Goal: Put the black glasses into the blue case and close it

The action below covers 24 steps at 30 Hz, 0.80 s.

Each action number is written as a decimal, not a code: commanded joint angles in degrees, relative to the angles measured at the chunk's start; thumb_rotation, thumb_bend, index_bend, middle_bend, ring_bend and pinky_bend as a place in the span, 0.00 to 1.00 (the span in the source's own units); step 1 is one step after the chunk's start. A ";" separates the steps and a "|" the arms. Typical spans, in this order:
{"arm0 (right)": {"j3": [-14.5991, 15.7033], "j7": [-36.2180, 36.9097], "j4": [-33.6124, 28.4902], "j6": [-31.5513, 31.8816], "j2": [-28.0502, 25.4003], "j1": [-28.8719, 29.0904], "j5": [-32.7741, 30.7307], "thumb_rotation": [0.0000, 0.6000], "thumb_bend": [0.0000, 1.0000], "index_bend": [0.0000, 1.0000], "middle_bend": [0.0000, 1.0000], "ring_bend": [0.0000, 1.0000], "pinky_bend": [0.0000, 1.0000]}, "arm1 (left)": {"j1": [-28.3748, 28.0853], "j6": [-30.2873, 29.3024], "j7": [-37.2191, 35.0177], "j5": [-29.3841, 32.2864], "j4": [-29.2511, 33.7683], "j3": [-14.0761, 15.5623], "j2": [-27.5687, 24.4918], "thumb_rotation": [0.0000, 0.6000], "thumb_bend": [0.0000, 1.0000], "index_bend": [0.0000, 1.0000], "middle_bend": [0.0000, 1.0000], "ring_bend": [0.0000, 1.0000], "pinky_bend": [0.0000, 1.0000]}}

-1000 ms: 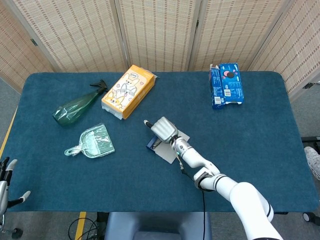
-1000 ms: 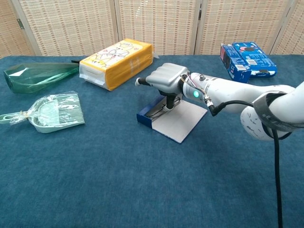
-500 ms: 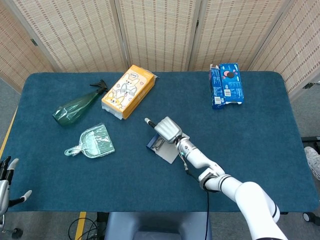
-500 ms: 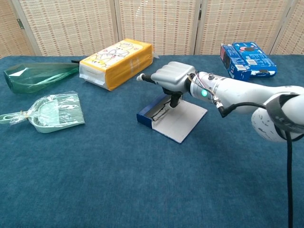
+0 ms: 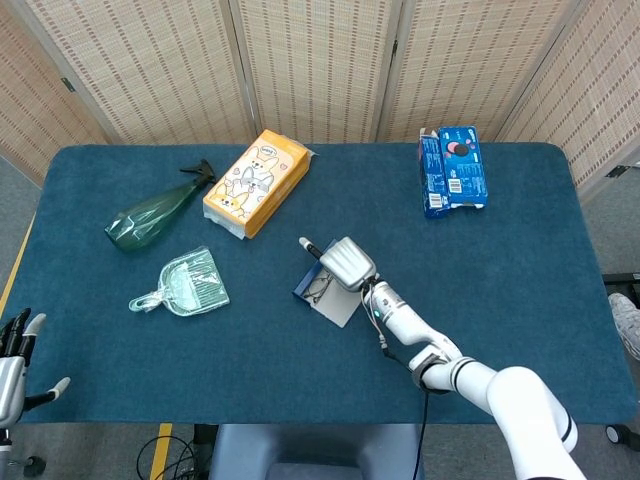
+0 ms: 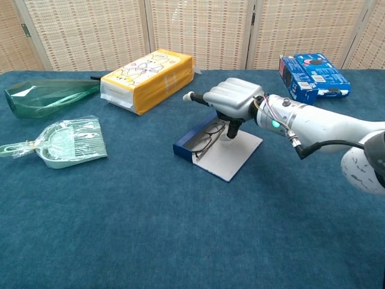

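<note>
The blue case (image 6: 207,147) lies open near the middle of the table (image 5: 520,290), its grey lid flap spread flat on the cloth toward the robot's right. The black glasses (image 6: 207,137) lie inside the case's blue tray, free of any grip, lenses and frame visible in both views.

The right hand (image 6: 231,99) hangs just above the far end of the case, beside the glasses. Its fingers are curled in with nothing between them; one digit juts out to the left of the case, another points down toward the lid flap. Contact with the case cannot be determined.

The left hand (image 5: 12,352) shows only in the head view, well off to the left of the case at the table's near corner, fingers spread and holding nothing.

Left of the case lies a bagged green dustpan (image 6: 63,141). Beyond the case stands a yellow tissue pack (image 6: 147,75), with a green spray bottle (image 5: 150,212) further left. A blue snack box (image 5: 452,170) sits beyond the case to the right.
</note>
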<state>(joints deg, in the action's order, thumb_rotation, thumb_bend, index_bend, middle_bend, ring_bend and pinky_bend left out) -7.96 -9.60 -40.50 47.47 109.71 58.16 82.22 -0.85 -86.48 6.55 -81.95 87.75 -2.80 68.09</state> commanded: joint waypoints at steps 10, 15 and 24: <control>4.99 5.64 -2.17 9.86 -2.97 -5.39 5.84 1.00 0.24 0.15 0.99 1.00 0.99 | 0.39 0.33 -1.23 0.21 -0.60 0.56 0.12 1.00 0.17 0.00 0.00 0.00 0.17; 7.63 8.07 -2.52 13.48 -4.59 -8.91 7.87 1.00 0.24 0.23 0.99 1.00 0.99 | 0.21 0.37 -1.04 -0.21 -0.31 0.66 0.45 1.00 0.17 0.00 0.00 0.00 0.17; 8.87 10.79 2.70 13.48 -3.13 -11.39 8.45 1.00 0.24 0.24 0.98 1.00 0.99 | -0.24 0.51 0.11 -0.77 0.84 0.71 0.27 1.00 0.17 0.00 0.00 0.00 0.17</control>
<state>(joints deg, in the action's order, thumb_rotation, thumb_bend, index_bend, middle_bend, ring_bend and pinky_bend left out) 0.77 0.67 -38.57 61.18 106.12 47.09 90.58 -1.09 -85.98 6.66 -82.70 88.58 -2.10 68.38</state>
